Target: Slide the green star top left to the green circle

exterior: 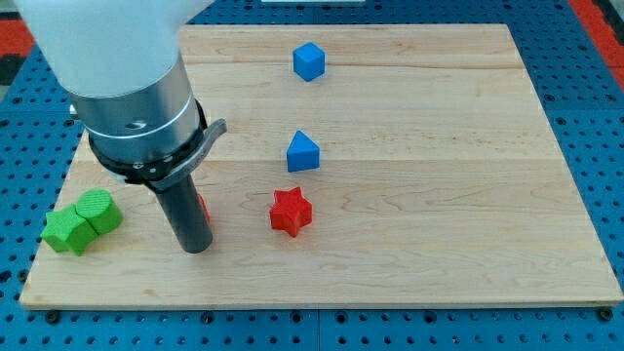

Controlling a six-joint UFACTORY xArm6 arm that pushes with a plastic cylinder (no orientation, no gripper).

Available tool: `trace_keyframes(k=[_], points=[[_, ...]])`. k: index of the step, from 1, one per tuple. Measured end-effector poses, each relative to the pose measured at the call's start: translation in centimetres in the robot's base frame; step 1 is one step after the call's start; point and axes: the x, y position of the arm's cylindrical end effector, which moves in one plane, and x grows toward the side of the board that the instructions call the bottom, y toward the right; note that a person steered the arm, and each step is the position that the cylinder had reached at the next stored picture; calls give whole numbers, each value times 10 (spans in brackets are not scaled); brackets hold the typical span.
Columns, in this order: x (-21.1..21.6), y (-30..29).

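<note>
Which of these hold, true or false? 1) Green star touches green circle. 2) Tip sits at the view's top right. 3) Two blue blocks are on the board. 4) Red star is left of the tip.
1) True: the green star touches the green circle.
2) False: my tip is at the view's lower left, right of the green pair.
3) True: blue cube, blue triangle.
4) False: the red star is to its right.
</note>
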Motion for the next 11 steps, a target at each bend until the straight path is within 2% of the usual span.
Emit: trace_keyframes(k=[1, 2, 3, 4, 7, 8, 9, 11], points=[[49, -10], [59, -97], [19, -148], [-9, -142], [-106, -68], [-133, -68], [-141, -68], [-207, -66]])
